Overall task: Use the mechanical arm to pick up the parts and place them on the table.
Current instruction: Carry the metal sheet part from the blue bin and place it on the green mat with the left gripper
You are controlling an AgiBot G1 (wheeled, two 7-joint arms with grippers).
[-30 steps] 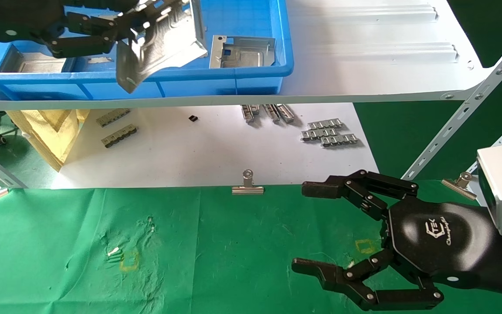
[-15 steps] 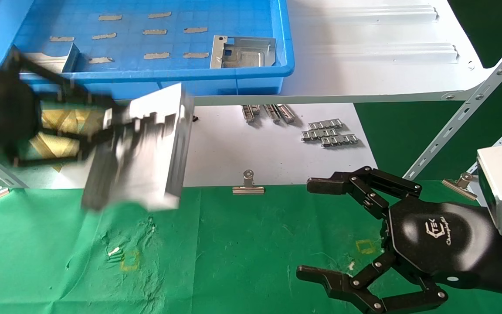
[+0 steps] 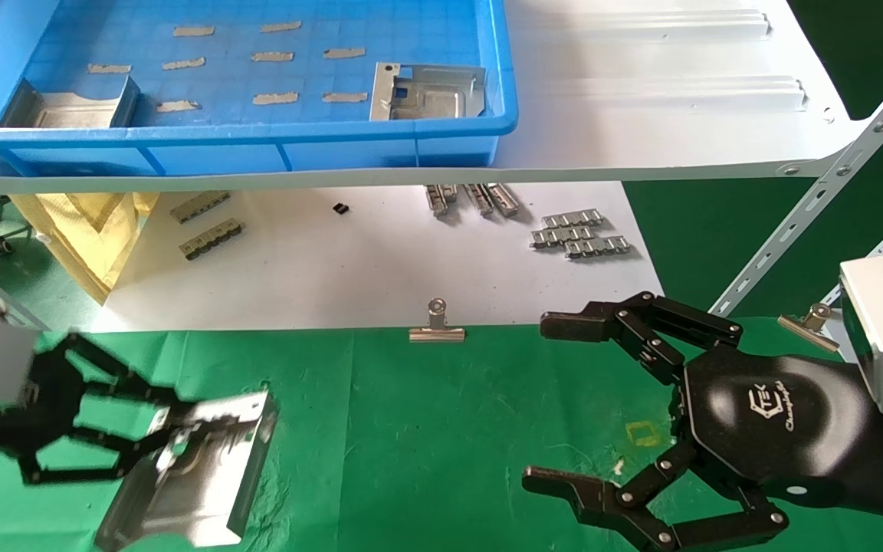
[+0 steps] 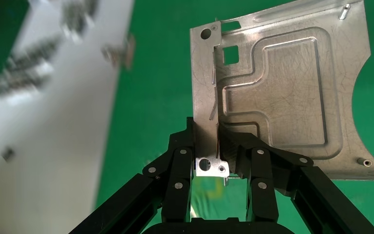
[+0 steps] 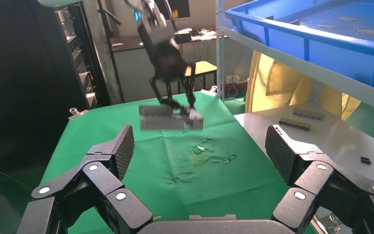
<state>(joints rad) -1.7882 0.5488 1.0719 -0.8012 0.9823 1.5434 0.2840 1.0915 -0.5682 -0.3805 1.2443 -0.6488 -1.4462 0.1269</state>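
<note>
Left gripper (image 3: pixel 169 441) low over the near left of the green table (image 3: pixel 426 429), black fingers (image 4: pixel 182 161) pinched on the bent-up edge of a silvery plate (image 3: pixel 188 475). Wrist view shows the clamp clearly: fingers from both sides meet on the upright flange, the embossed face of the plate (image 4: pixel 282 97) stretching away from them with green cloth behind it. From the far arm's camera the plate (image 5: pixel 170 118) looks held clear above the cloth, roughly level; whether any corner touches, cannot tell. Right gripper (image 3: pixel 602 406) sits over the near right of the table, fingers (image 5: pixel 112 156) spread wide with nothing between them, a yellow square mark (image 3: pixel 645 433) just beside its palm. Blue bin (image 3: pixel 411 146) on the white shelf board (image 3: pixel 641 115) above and behind; two more plates inside it, one (image 3: pixel 426 92) at the right end, one (image 3: pixel 70 107) at the left end, grey tape pieces (image 3: pixel 273 77) on the bin floor between them. White sheet (image 3: pixel 349 268) under the shelf carries small ribbed metal strips (image 3: pixel 576 234) at right and more (image 3: pixel 208 222) at left. Binder clip (image 3: pixel 435 326) on the table's far edge, centre.
</note>
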